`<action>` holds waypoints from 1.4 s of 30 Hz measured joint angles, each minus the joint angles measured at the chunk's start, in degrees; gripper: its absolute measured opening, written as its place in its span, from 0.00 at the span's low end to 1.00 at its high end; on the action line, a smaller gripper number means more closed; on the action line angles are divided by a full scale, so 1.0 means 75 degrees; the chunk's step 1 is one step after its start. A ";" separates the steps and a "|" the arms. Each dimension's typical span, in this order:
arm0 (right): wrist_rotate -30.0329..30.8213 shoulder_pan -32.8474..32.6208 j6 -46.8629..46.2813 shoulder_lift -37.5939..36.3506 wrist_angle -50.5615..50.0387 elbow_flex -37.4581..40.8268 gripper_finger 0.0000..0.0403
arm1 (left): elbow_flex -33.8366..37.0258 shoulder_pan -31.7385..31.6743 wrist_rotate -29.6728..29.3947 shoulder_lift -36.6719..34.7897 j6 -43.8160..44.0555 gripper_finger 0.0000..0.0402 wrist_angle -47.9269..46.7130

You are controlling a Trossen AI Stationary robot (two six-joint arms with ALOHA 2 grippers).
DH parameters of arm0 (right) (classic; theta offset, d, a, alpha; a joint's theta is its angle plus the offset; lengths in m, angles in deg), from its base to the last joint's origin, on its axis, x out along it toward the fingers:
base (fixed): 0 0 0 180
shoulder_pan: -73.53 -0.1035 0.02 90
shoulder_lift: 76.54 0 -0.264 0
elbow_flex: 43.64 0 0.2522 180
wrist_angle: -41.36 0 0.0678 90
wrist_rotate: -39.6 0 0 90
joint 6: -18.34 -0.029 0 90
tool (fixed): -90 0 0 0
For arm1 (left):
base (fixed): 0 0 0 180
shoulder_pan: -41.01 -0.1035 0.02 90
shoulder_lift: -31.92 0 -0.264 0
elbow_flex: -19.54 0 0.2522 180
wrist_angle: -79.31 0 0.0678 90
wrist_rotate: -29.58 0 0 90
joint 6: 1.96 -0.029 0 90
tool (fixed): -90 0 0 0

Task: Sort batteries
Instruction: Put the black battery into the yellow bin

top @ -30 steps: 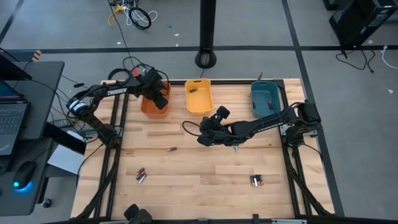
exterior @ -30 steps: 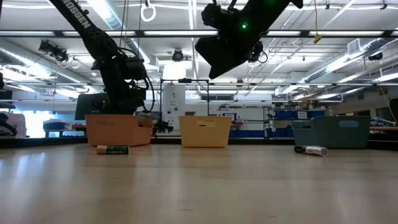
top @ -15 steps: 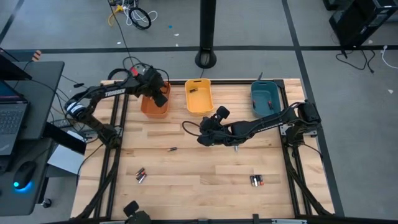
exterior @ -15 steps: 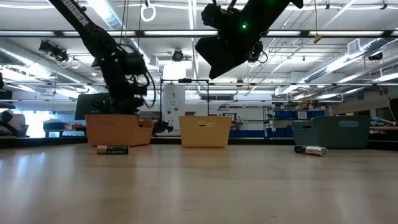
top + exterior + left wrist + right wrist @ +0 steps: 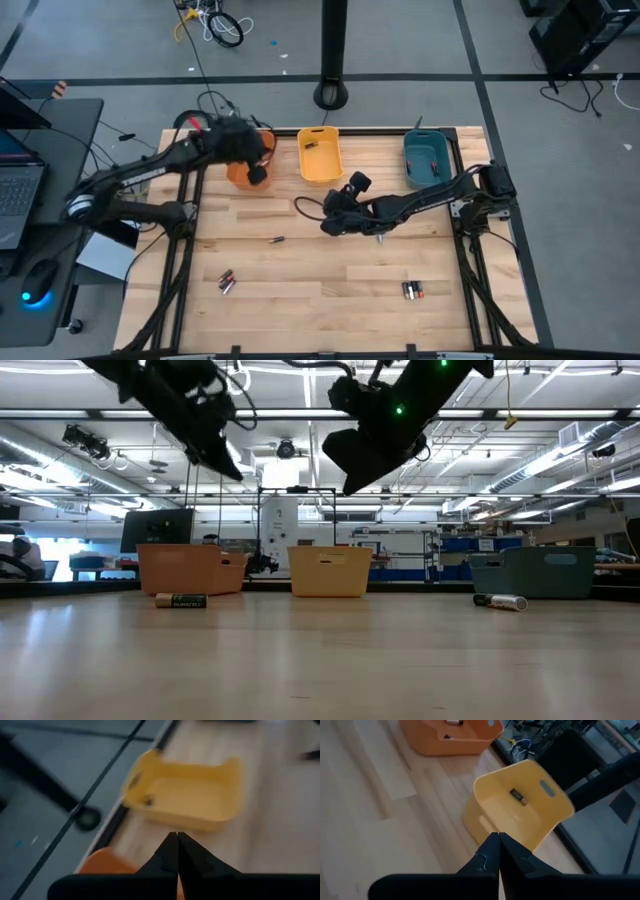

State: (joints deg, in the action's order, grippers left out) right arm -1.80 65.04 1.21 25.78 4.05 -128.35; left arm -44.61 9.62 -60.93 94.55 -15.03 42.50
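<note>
Left gripper [image 5: 256,172] hangs over the near rim of the orange bin [image 5: 240,174], at the table's back left; fingers pressed together, nothing between them, as the left wrist view shows [image 5: 177,851]. Right gripper [image 5: 330,222] is above mid-table, in front of the yellow bin [image 5: 320,160], fingers also pinched together and empty [image 5: 498,851].

Batteries:
- one dark cell [image 5: 310,144] in the yellow bin, at its far end; in the right wrist view it lies on the bin floor [image 5: 518,796], ahead of the right gripper's tips and well apart from them.
- small battery [image 5: 277,240] loose on the wooden table [image 5: 330,270], left of centre, near the right gripper but not under it.
- pair of batteries [image 5: 227,282] touching side by side, front left, well apart from both grippers.
- a larger group front right, copper ends showing, well apart from the right gripper.
- inside the orange bin, right wrist view shows a couple of small items [image 5: 452,723]; too small to tell exactly what.

Low view: a Duracell cell [image 5: 181,600] lies on its side in front of the orange bin [image 5: 190,569], a silvery cell [image 5: 500,601] lies near the teal bin [image 5: 540,573]. Both grippers are up high, off the table. Teal bin [image 5: 427,160] sits back right; contents unclear.
</note>
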 joint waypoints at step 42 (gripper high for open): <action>-0.2437 -0.0102 0.0483 0.0003 0.5542 0.2967 0.03 | 0.3069 0.5606 -0.0525 0.0385 0.4181 0.36 0.2026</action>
State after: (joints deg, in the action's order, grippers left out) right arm -20.08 64.27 4.84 25.81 45.61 -106.10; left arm -21.59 51.67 -64.87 97.44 16.33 57.69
